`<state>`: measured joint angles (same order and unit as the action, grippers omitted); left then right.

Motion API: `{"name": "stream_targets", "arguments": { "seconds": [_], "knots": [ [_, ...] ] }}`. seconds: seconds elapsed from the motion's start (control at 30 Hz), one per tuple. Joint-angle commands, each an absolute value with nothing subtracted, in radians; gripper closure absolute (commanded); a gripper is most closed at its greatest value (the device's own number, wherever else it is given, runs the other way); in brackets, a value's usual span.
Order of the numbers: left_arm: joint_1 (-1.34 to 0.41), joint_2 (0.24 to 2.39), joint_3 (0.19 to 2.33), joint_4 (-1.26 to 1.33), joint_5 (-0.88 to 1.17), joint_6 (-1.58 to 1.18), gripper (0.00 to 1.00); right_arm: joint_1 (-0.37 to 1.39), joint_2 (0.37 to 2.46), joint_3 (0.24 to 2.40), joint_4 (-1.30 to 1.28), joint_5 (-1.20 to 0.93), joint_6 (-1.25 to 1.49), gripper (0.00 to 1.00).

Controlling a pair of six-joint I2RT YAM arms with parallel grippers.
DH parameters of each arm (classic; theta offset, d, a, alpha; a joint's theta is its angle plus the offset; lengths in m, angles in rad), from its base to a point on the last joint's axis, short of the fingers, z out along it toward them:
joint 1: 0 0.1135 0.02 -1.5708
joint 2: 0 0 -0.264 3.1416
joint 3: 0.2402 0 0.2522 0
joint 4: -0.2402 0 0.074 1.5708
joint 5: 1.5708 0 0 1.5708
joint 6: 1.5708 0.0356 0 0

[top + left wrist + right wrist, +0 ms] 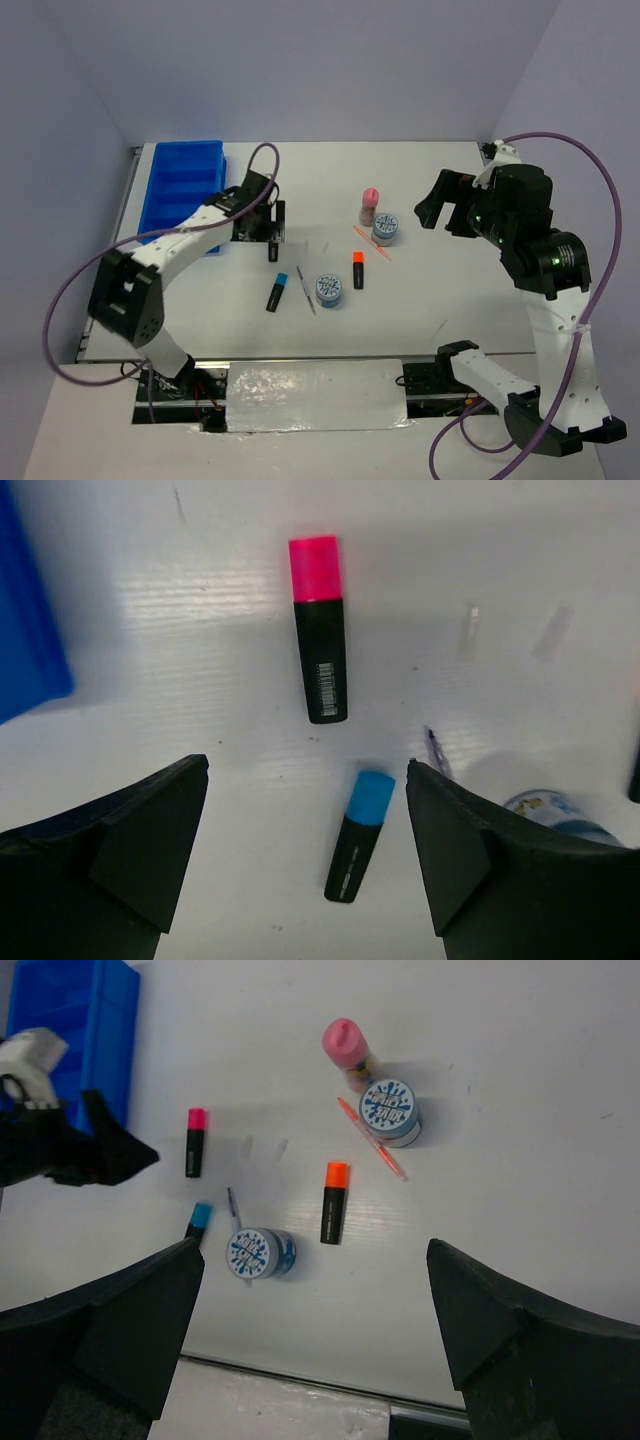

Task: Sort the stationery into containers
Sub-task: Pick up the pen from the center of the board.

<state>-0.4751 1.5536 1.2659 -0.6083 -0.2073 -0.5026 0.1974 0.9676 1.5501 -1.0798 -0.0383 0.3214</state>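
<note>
The blue tray [180, 185] stands at the back left and looks empty from above. My left gripper [274, 232] is open and empty just right of it, hovering over the pink-capped highlighter [320, 630]. The blue-capped highlighter [358, 835] lies between its fingers, below them. A thin grey stick [306, 290] lies beside one blue-white disc [328, 289]. The orange-capped highlighter [358, 269], thin orange stick [372, 243], second disc [386, 228] and pink-capped tube [369, 206] lie mid-table. My right gripper [440, 212] is open and empty, raised at the right; its wrist view looks down on the items [315, 1290].
The tray's corner [25, 630] shows at the left of the left wrist view. The table's near edge with a metal strip [310, 380] runs in front of the items. A purple cable [265, 160] loops over the left arm.
</note>
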Motion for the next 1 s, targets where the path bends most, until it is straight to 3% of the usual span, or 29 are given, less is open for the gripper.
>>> {"name": "stream_targets", "arguments": {
  "seconds": [0.0, 0.37, 0.53, 0.63, 0.73, 0.77, 0.87, 0.97],
  "knots": [
    [-0.474, 1.661, 1.252, -0.516, -0.192, -0.564, 0.08, 0.193, 0.957, 1.534, -1.023, -0.116, 0.318, 0.0],
    [-0.479, 1.9, 1.311, -0.417, -0.178, -0.577, 0.13, 0.193, 0.942, 1.473, -1.017, -0.155, 0.288, 0.0],
    [-0.479, 1.962, 1.35, -0.434, -0.213, -0.581, 0.33, 0.192, 0.96, 1.479, -1.011, -0.17, 0.281, 0.0],
    [-0.479, 1.98, 1.351, -0.448, -0.23, -0.587, 0.37, 0.195, 0.963, 1.479, -1.008, -0.169, 0.276, 0.0],
    [-0.477, 1.968, 1.315, -0.44, -0.236, -0.592, 0.5, 0.192, 0.966, 1.483, -1.006, -0.169, 0.272, 0.0],
    [-0.477, 1.962, 1.309, -0.439, -0.238, -0.592, 0.66, 0.193, 0.965, 1.483, -1.005, -0.17, 0.273, 0.0],
    [-0.477, 1.913, 1.319, -0.46, -0.248, -0.584, 1.0, 0.193, 0.966, 1.485, -0.999, -0.176, 0.275, 0.0],
    [-0.465, 1.806, 1.37, -0.494, -0.259, -0.577, 1.0, 0.193, 0.966, 1.483, -0.991, -0.196, 0.279, 0.0]
  ]
}}
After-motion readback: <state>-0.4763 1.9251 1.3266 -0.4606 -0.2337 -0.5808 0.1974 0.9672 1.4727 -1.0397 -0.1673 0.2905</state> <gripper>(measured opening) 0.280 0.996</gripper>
